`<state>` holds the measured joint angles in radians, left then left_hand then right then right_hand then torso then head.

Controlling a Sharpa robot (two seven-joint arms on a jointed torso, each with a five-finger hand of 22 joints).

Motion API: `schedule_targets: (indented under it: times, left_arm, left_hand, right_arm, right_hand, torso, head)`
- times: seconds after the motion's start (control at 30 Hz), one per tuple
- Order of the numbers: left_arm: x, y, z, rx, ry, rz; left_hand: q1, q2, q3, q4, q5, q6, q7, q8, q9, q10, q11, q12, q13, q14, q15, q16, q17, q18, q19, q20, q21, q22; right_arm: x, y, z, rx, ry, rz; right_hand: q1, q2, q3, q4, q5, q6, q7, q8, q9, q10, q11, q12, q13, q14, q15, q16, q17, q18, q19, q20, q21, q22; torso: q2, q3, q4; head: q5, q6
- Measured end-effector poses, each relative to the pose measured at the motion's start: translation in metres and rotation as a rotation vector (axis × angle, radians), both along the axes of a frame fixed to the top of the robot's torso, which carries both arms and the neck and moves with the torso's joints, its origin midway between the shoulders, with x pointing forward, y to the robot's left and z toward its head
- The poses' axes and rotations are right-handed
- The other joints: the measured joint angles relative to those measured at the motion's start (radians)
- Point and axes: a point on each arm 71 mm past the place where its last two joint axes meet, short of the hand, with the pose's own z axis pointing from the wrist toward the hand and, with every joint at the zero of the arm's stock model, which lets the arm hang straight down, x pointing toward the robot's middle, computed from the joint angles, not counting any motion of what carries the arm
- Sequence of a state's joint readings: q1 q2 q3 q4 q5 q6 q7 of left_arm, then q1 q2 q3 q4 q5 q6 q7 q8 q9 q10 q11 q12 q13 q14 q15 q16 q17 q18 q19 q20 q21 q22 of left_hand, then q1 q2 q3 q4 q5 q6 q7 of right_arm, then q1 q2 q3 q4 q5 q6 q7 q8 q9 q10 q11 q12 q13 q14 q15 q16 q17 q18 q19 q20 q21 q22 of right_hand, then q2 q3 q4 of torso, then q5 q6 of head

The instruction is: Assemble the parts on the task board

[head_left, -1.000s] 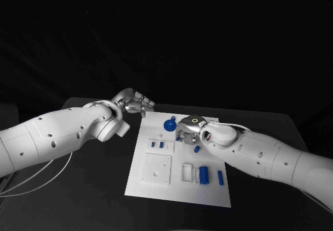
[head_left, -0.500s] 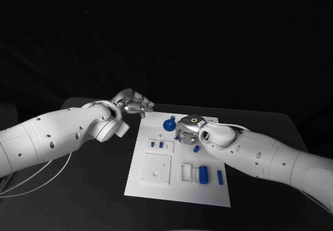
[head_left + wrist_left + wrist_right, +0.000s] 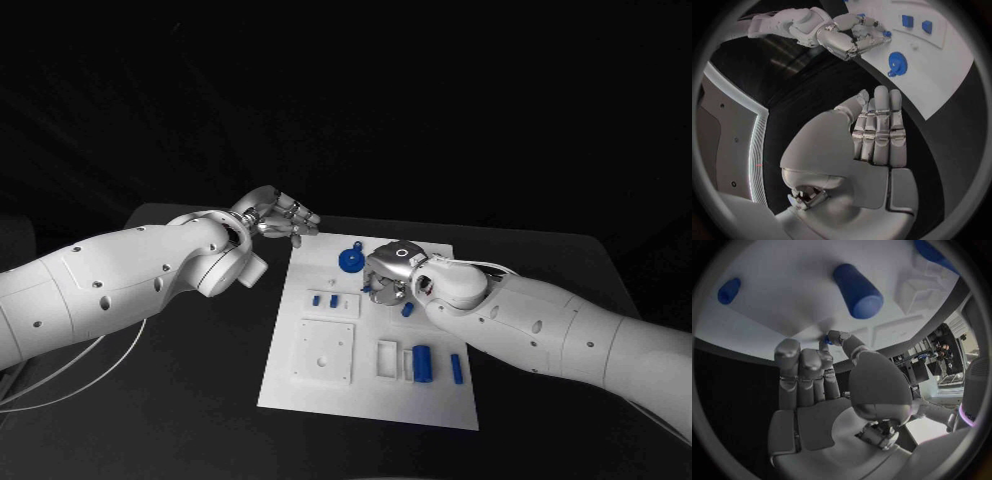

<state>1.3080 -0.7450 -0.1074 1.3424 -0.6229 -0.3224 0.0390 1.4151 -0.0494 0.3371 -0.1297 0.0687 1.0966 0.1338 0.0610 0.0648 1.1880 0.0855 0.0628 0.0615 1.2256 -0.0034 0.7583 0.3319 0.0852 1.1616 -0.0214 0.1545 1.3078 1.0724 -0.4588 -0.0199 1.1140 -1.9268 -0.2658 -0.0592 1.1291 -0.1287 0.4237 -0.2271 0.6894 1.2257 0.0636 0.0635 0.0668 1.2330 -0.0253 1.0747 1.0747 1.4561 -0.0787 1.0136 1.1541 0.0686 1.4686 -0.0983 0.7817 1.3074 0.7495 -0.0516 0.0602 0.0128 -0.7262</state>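
My right hand (image 3: 391,268) is down over the middle of the board (image 3: 325,385), thumb and a fingertip (image 3: 834,336) pinched on a small blue part (image 3: 826,340) whose tip just shows between them in the right wrist view; the other fingers stand close together beside the pinch. I judge that I am picking this piece up or steering it toward its seat, which is why the hand sits so low and close to the plate. My left hand (image 3: 280,216) hangs off the board's far left corner, above the counter (image 3: 188,400), fingers straight and side by side, holding nothing; it looks parked there to leave the working area free. The rest of the pieces lie spread on the board: a round blue disc (image 3: 351,259) near the far edge just beside my right hand, two small blocks (image 3: 325,299) toward the left edge, a cylinder (image 3: 421,363) and a thin bar (image 3: 457,368) near the near right corner, and a white square plate (image 3: 327,350) with a narrow slot (image 3: 387,359) beside it. Most of the assembly appears still to be done.
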Motion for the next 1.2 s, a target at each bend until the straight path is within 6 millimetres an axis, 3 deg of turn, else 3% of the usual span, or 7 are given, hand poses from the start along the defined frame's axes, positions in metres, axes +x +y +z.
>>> schedule_targets:
  times: [0.4, 0.63, 1.0, 1.2]
  left_arm:
    - [-0.001, 0.000, 0.000, 0.004, 0.004, -0.008]
    - [-0.001, 0.000, -0.001, -0.002, 0.016, -0.013]
    - [-0.003, -0.002, -0.004, -0.074, 0.076, -0.003]
    - [-0.005, -0.005, -0.007, -0.145, 0.148, 0.018]
  left_hand:
    - [0.000, 0.000, 0.000, 0.000, 0.000, -0.004, -0.004, 0.000, 0.000, 0.038, -0.012, 0.000, 0.000, 0.015, -0.008, 0.006, 0.007, 0.000, 0.005, -0.005, 0.000, 0.000]
    - [-0.024, -0.004, -0.006, 0.021, 0.000, -0.015, -0.008, 0.000, 0.000, 0.050, -0.017, 0.000, 0.000, 0.033, -0.012, 0.016, 0.014, -0.001, 0.036, -0.012, -0.025, -0.001]
    - [-0.059, -0.015, -0.066, 0.081, 0.005, -0.016, -0.009, 0.000, 0.000, 0.034, -0.012, 0.000, 0.000, 0.052, -0.006, 0.009, 0.012, 0.000, 0.084, -0.005, -0.085, -0.075]
    - [-0.059, -0.015, -0.119, 0.108, 0.005, -0.028, -0.007, 0.000, 0.000, 0.005, -0.005, 0.000, -0.001, 0.110, -0.008, -0.040, -0.009, 0.000, 0.124, -0.008, -0.085, -0.143]
  right_arm:
    - [-0.005, -0.006, 0.003, 0.029, -0.012, -0.015]
    - [-0.008, -0.007, 0.010, 0.067, -0.025, -0.022]
    - [-0.009, -0.011, 0.037, 0.166, -0.058, -0.044]
    - [-0.005, -0.014, 0.061, 0.240, -0.081, -0.068]
  right_hand:
    - [-0.004, -0.004, 0.025, 0.006, 0.012, 0.000, 0.000, 0.000, 0.000, 0.004, -0.003, 0.000, 0.003, -0.004, -0.004, 0.000, 0.001, 0.000, -0.004, -0.004, 0.006, 0.000]
    - [-0.008, -0.008, 0.028, 0.009, 0.012, 0.000, 0.000, 0.000, 0.000, 0.004, -0.004, 0.000, 0.006, -0.004, -0.004, 0.000, 0.002, 0.000, -0.004, -0.004, 0.010, 0.000]
    - [-0.008, -0.008, 0.019, 0.018, 0.012, 0.000, 0.000, 0.000, 0.000, 0.004, -0.003, -0.004, 0.008, 0.000, -0.007, -0.005, 0.002, 0.000, -0.004, -0.011, 0.014, 0.000]
    - [-0.004, -0.012, 0.010, 0.027, 0.012, 0.000, 0.000, -0.001, -0.001, 0.004, -0.003, -0.004, 0.009, 0.000, -0.007, -0.005, 0.003, 0.000, -0.004, -0.011, 0.014, 0.000]
  torso:
    - [0.000, -0.0005, -0.0012]
    - [0.000, -0.0005, -0.0013]
    - [-0.001, 0.0012, -0.0018]
    - [-0.003, 0.0026, -0.0077]
  head:
    - [-0.001, 0.002]
    - [-0.005, 0.005]
    - [-0.006, 0.017]
    - [-0.002, 0.031]
